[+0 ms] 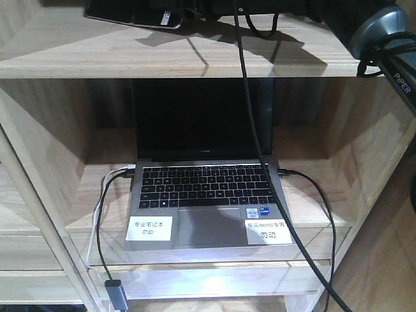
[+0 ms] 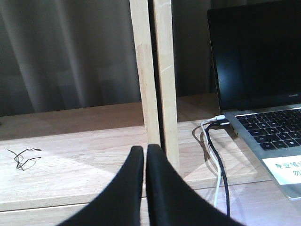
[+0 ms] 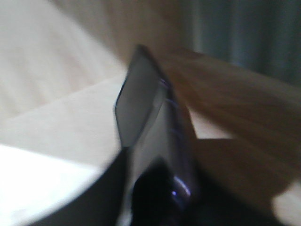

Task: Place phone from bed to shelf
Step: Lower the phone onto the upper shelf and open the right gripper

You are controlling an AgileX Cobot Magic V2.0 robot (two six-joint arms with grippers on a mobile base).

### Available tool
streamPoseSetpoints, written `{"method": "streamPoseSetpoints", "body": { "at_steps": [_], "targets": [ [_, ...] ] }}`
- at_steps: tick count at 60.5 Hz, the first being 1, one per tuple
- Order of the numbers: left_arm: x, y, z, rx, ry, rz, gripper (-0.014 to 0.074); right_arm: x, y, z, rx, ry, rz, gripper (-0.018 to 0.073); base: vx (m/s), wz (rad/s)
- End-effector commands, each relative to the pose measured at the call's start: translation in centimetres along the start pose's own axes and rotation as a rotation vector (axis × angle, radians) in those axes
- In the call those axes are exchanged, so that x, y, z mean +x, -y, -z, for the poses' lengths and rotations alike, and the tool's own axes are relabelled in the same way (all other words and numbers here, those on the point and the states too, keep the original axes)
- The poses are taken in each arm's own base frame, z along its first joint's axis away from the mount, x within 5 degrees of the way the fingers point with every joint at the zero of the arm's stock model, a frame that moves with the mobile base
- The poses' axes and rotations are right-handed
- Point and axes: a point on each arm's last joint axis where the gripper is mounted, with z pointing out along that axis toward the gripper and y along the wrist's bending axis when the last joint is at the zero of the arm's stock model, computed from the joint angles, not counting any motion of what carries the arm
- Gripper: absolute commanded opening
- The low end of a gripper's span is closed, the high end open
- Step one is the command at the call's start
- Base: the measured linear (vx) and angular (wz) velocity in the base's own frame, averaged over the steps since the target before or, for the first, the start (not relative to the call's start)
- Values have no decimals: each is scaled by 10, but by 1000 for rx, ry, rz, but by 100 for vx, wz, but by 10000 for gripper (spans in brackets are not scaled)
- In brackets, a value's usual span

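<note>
Two sets of fingers serve here. My right fingers [image 3: 155,188] pinch the phone [image 3: 150,122] on edge above the shelf [image 1: 195,58], over its top board; my left fingers [image 2: 145,183] are pressed together, empty. Step in hand, as I judge: placement. Next: lower flat, then release. Below, a laptop [image 1: 208,201] with cables occupies the middle tier; curtains hang behind.

The shelf [image 1: 162,62] was pale natural wood with faint grain. The phone [image 3: 141,106] was glossy black. The laptop [image 1: 208,195] was grey, with black keys, a black screen and two white labels.
</note>
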Motion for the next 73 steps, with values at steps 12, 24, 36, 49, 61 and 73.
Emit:
{"method": "streamPoseSetpoints", "body": {
  "at_steps": [12,24,36,49,61,73],
  "targets": [
    [-15,-1,2,-2,99,10,1,-34,-10,25,89,107,59,732,0,0],
    [-15,-1,2,-2,99,10,1,-35,-12,27,105,93,78,711,0,0],
    [-15,-1,2,-2,99,10,1,-46,-23,39,96,108,101,645,0,0],
    [-15,-1,2,-2,99,10,1,-60,-39,59,102,109,94,477,0,0],
    [-15,-1,2,-2,99,10,1,-70,-50,76,138,95,87,120,0,0],
    [-15,-1,2,-2,99,10,1,-81,-63,95,166,104,69,-3,0,0]
  ]
}}
